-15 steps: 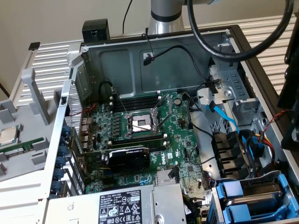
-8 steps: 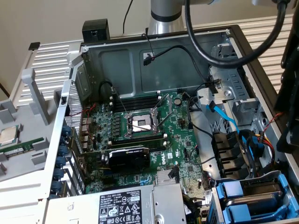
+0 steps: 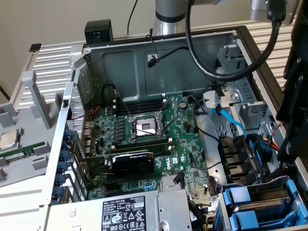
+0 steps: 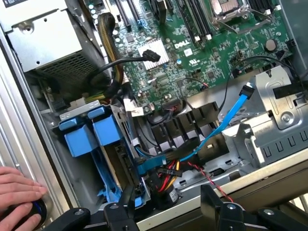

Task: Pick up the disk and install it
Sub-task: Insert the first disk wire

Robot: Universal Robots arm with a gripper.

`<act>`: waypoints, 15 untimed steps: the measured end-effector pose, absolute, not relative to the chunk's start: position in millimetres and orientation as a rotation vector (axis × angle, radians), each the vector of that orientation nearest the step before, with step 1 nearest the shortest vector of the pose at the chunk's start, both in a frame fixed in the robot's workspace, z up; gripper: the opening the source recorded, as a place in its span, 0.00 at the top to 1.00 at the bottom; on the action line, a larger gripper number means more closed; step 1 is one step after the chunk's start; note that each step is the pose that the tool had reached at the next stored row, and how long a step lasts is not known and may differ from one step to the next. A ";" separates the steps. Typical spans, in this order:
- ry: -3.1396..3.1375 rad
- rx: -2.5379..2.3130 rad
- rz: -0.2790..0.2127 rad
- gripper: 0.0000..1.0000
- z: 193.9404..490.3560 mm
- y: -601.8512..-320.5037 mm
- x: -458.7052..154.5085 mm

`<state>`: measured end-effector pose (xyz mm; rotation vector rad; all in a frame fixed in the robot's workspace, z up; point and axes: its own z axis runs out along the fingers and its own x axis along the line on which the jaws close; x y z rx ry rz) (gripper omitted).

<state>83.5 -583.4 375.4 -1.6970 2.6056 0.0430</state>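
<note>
Fingers (image 4: pixel 211 202) spread apart, empty | blue drive carriers (image 4: pixel 91 134) seated side by side in bay | person's hand (image 4: pixel 17 190) resting beside chassis wall (image 4: pixel 19 139)

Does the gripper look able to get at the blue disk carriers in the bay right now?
Probably yes. The gripper is open and empty, and the blue disk carriers sit exposed with nothing over their handles. Watch the black cable beside them and the person's hand at the case edge.
</note>
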 end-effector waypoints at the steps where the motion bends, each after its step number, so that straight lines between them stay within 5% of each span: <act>1: 2.611 -1.688 0.043 0.35 373.7 -583.2 83.4; 15: 2.687 -1.562 0.041 0.35 351.9 -578.9 71.1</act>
